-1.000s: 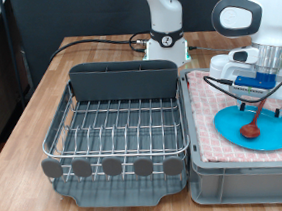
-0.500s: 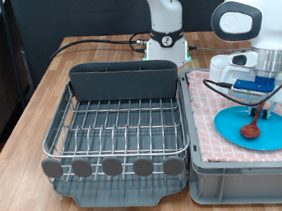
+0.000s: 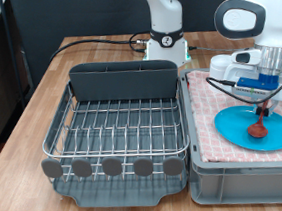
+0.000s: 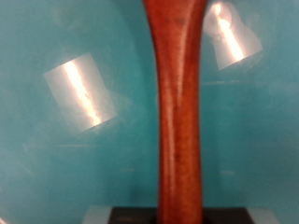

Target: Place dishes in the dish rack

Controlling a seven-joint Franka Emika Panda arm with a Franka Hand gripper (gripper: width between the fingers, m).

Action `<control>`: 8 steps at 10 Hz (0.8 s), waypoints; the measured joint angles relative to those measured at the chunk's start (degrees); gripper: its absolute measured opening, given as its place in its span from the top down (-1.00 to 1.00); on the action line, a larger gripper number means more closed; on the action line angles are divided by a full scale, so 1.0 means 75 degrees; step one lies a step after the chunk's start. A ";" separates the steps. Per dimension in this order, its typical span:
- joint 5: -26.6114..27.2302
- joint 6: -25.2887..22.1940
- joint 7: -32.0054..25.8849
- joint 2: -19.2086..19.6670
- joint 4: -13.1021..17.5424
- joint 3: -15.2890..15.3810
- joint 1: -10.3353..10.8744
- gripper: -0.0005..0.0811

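My gripper (image 3: 269, 91) is shut on the handle of the dark brown wooden spoon (image 3: 257, 126). It holds the spoon nearly upright, with the spoon's bowl on or just above the round light-blue plate (image 3: 234, 127). The plate lies on pink checkered cloth in a grey crate at the exterior view's right. In the wrist view the spoon handle (image 4: 177, 112) runs down the middle in front of the plate (image 4: 47, 177). The silver wire dish rack (image 3: 113, 128) on its dark grey tray stands empty at the left. The white mug is out of view.
The grey crate (image 3: 243, 176) with the pink cloth stands against the rack's right side. The rack has a tall grey compartment (image 3: 124, 82) along its back and round grey discs (image 3: 112, 166) along its front. The robot base (image 3: 165, 43) and a cable lie behind.
The spoon has shifted slightly towards the exterior view's right over the plate. The spoon's bowl has moved with it. The rack and the plate have not moved.
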 joint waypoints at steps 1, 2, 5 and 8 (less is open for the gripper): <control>0.0216 -0.0095 -0.0188 -0.0100 0.0008 0.0043 -0.0020 0.76; 0.0423 -0.0195 -0.0409 -0.0222 0.0009 0.0074 -0.0046 0.76; 0.0981 -0.0469 -0.1046 -0.0709 0.0004 0.0150 -0.0104 0.77; 0.2360 -0.1160 -0.1986 -0.1523 -0.0193 0.0244 -0.0151 0.77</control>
